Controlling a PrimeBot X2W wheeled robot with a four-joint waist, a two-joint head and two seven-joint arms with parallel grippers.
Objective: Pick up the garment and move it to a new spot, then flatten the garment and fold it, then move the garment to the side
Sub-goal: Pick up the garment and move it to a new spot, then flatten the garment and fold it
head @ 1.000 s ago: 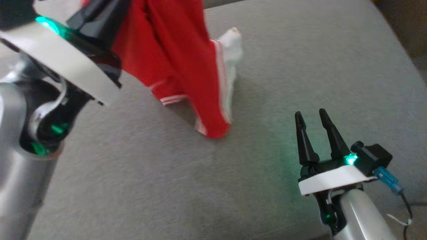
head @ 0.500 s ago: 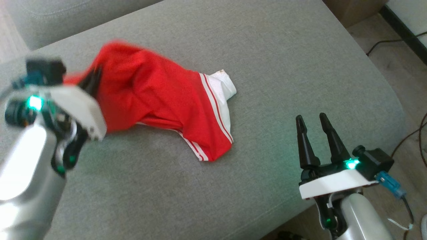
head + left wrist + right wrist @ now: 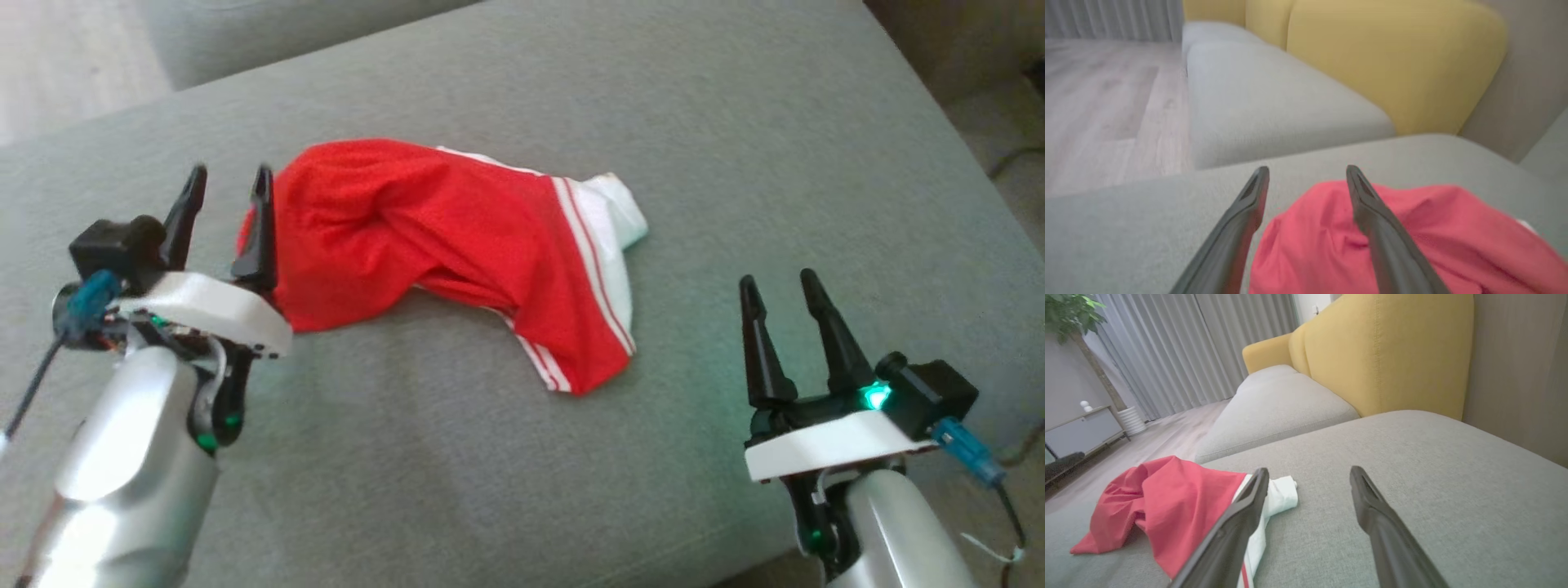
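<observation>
The garment (image 3: 424,245), red with white stripes and a white part at its right end, lies crumpled on the grey cushion (image 3: 775,163). My left gripper (image 3: 228,186) stands open at the garment's left edge with nothing between its fingers. In the left wrist view the open left gripper (image 3: 1306,173) hovers over the garment's (image 3: 1412,237) red cloth, its right finger (image 3: 1372,212) in front of the cloth. My right gripper (image 3: 775,286) is open and empty, to the right of the garment and nearer the front edge. In the right wrist view the garment (image 3: 1167,502) lies to the left of the open right gripper (image 3: 1310,473).
A second grey cushion (image 3: 1257,98) adjoins the far side, backed by a yellow backrest (image 3: 1384,351). Wooden floor (image 3: 1098,106) lies to the left. A low cabinet (image 3: 1081,430), a plant and curtains (image 3: 1188,343) stand beyond. Cables trail on the floor at the right (image 3: 1016,155).
My left gripper has opened and let go of the garment, which dropped from hanging to lying crumpled on the cushion. The head camera has shifted. The right gripper has stayed open.
</observation>
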